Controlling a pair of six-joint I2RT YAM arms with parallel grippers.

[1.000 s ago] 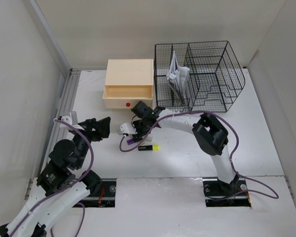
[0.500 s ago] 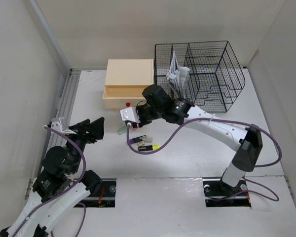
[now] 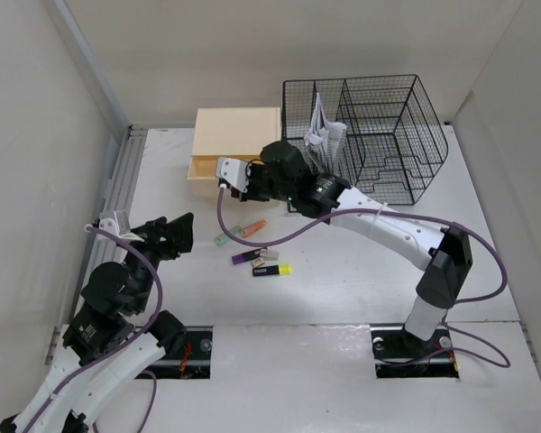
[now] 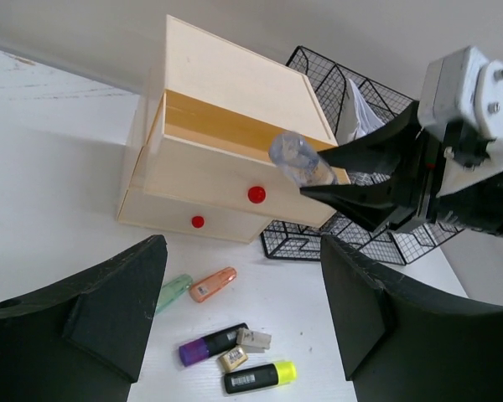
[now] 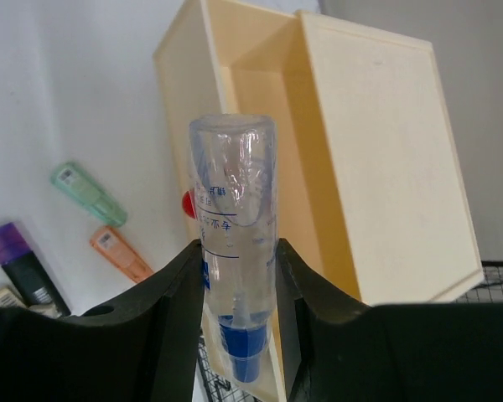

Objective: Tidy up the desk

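Bottle (image 5: 233, 209) clamped in right end effector (image 5: 235, 260) over seemingly empty drawer (image 5: 180, 109); left end effector (image 4: 239, 314) agape, empty

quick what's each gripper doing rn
Left gripper: open, holding nothing.
Right gripper: closed on a clear bottle.

Clear bottle (image 5: 233, 193) by open drawer box (image 3: 236, 135), wire organizer (image 3: 428, 149) alongside.

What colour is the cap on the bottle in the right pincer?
Blue cap on a clear bottle; the right wrist view shows it best.
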